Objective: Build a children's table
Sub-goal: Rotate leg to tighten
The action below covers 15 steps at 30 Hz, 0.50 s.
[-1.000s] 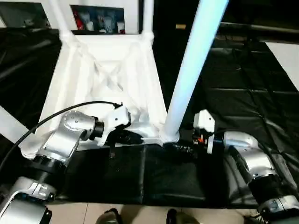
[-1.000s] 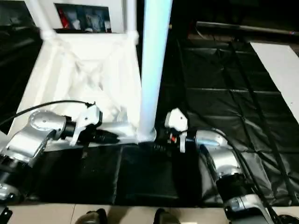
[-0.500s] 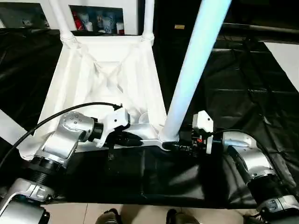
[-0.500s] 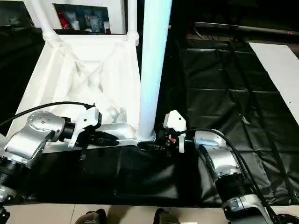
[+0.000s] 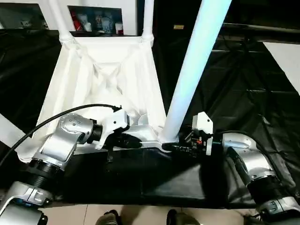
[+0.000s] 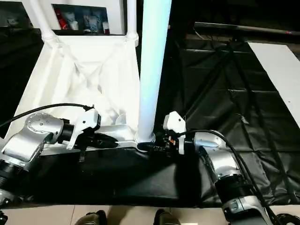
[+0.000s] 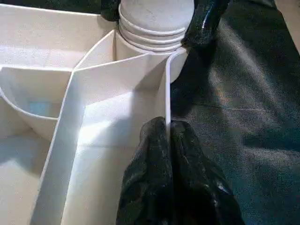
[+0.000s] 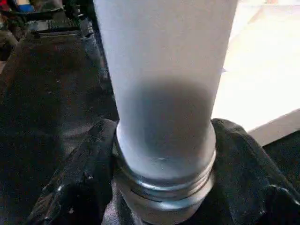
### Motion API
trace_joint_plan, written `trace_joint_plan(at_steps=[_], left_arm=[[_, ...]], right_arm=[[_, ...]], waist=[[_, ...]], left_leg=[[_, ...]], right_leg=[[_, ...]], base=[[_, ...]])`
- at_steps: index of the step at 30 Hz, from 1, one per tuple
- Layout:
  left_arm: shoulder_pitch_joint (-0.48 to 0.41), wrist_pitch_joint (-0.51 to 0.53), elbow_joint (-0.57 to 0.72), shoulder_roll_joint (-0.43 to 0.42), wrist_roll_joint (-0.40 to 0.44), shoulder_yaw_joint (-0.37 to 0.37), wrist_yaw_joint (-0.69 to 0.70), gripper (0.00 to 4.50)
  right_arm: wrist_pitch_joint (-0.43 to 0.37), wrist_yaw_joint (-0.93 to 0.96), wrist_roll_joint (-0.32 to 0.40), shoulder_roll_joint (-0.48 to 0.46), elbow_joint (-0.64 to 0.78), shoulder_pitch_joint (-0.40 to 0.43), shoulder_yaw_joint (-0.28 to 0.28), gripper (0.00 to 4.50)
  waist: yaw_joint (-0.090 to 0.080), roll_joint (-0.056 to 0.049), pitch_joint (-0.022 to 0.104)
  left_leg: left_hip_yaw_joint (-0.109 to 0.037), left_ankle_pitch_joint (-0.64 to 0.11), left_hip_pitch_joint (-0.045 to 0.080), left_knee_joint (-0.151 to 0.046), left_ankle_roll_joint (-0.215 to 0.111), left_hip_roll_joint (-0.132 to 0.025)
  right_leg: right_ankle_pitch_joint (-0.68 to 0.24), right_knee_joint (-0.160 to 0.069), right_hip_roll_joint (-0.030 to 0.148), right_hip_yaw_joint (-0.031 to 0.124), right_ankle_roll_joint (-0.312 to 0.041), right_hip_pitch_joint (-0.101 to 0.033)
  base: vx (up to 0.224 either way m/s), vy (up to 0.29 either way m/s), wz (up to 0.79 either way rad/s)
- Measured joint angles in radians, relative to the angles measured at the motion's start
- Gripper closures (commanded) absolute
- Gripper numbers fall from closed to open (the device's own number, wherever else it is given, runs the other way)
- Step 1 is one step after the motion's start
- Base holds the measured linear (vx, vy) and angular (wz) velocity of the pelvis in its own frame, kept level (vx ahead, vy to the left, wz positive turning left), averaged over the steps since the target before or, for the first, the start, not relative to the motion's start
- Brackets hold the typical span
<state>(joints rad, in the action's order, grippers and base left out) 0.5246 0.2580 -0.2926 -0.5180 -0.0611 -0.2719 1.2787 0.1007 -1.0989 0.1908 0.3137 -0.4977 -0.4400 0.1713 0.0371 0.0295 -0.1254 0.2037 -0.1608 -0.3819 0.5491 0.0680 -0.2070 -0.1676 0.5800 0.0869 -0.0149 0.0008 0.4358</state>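
Note:
The white tabletop (image 5: 108,75) lies upside down on black sheeting, ribs up. Two legs (image 5: 148,18) stand in its far corner sockets. A long white leg (image 5: 192,70) rises from the near right corner socket. My left gripper (image 5: 133,140) is shut on the tabletop's thin near rim (image 7: 167,93), its fingers (image 7: 159,154) pinching the wall just short of that socket. My right gripper (image 5: 176,146) is closed around the ringed base of the near right leg (image 8: 164,70), with one finger (image 8: 79,173) pressed against each side.
Black sheeting (image 5: 234,93) covers the work table. A white cabinet with glass doors (image 5: 93,16) stands behind the tabletop. A flat white board (image 5: 286,61) lies at the far right. Another white tube (image 5: 7,126) crosses the left edge.
My right gripper's jaws have narrowed onto the base of the near right leg. The left gripper keeps its hold on the rim. The view has shifted slightly.

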Motion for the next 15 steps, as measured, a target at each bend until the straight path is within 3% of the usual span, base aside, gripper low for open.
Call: trace_joint_plan(at_steps=[3, 9, 15], left_arm=[[0.020, 0.013, -0.025, 0.028, 0.019, 0.008, -0.058, 4.50], [0.059, 0.061, -0.072, 0.118, 0.065, 0.018, -0.210, 4.50], [0.132, 0.087, -0.180, 0.256, 0.130, 0.019, -0.424, 4.50]], right_arm=[[0.018, 0.122, -0.001, -0.070, -0.035, 0.008, -0.043, 1.82], [0.034, 0.440, -0.034, -0.216, -0.059, 0.039, -0.116, 1.83], [0.048, 0.809, -0.142, -0.302, -0.174, -0.056, -0.128, 1.83]], waist=[[-0.010, 0.000, 0.000], [-0.012, 0.002, 0.001], [-0.011, 0.002, 0.001]], left_leg=[[-0.001, 0.001, 0.002, 0.002, 0.001, 0.000], [-0.002, 0.001, 0.006, 0.003, 0.002, 0.001], [-0.003, 0.001, 0.010, 0.003, 0.002, 0.004]], right_leg=[[0.004, 0.000, 0.000, 0.001, -0.004, 0.000], [0.002, -0.002, 0.000, 0.001, 0.000, -0.002], [-0.001, -0.006, 0.003, 0.000, 0.005, -0.001]], base=[[0.000, 0.000, 0.00], [-0.009, 0.001, -0.01], [0.000, 0.000, 0.00]])
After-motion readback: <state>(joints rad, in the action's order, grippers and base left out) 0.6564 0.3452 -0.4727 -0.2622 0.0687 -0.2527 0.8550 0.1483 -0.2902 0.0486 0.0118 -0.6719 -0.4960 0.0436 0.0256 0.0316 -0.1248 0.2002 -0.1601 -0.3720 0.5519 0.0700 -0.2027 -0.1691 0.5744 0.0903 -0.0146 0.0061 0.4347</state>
